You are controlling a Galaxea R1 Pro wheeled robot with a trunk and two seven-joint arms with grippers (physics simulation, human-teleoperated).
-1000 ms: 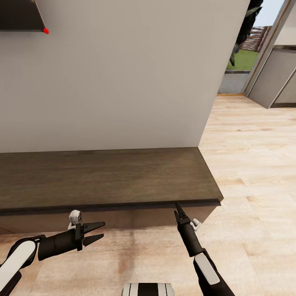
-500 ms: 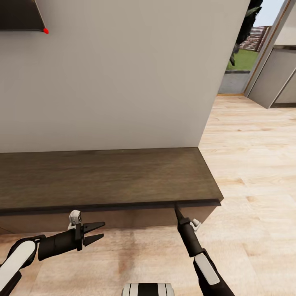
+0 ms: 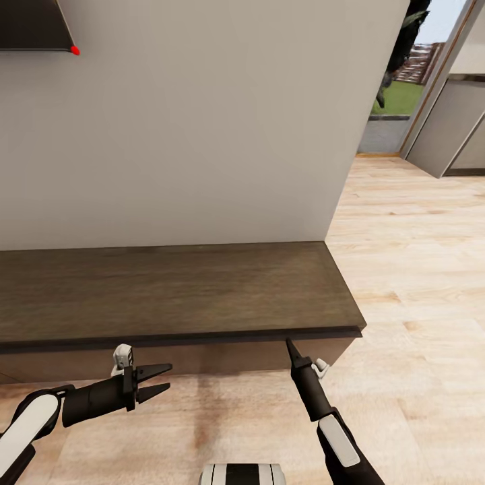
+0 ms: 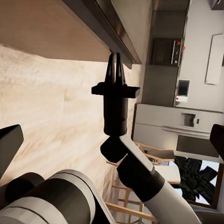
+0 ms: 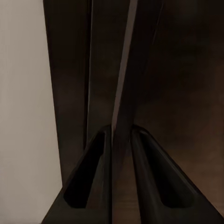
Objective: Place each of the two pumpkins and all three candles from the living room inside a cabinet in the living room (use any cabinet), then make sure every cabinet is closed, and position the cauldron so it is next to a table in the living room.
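The cabinet point(image 3: 175, 289) is a long, low, dark brown unit against the white wall, and its top is bare. My right gripper point(image 3: 288, 342) reaches up under the front lip of the top near the cabinet's right end. In the right wrist view its fingers point(image 5: 100, 154) stand close together around a thin edge of the drawer front point(image 5: 122, 93). The left wrist view shows that same right gripper point(image 4: 114, 63) with its tips at the lip. My left gripper point(image 3: 168, 377) hovers open over the floor in front of the cabinet, holding nothing.
A dark screen corner with a red light point(image 3: 75, 50) hangs on the wall at upper left. Light wood floor point(image 3: 417, 269) stretches to the right toward a doorway with grass point(image 3: 397, 98) beyond and grey panels point(image 3: 451, 128). Kitchen appliances point(image 4: 186, 88) show in the left wrist view.
My right gripper's tip has dropped very slightly below the cabinet's lip. The left arm and the cabinet look unchanged.
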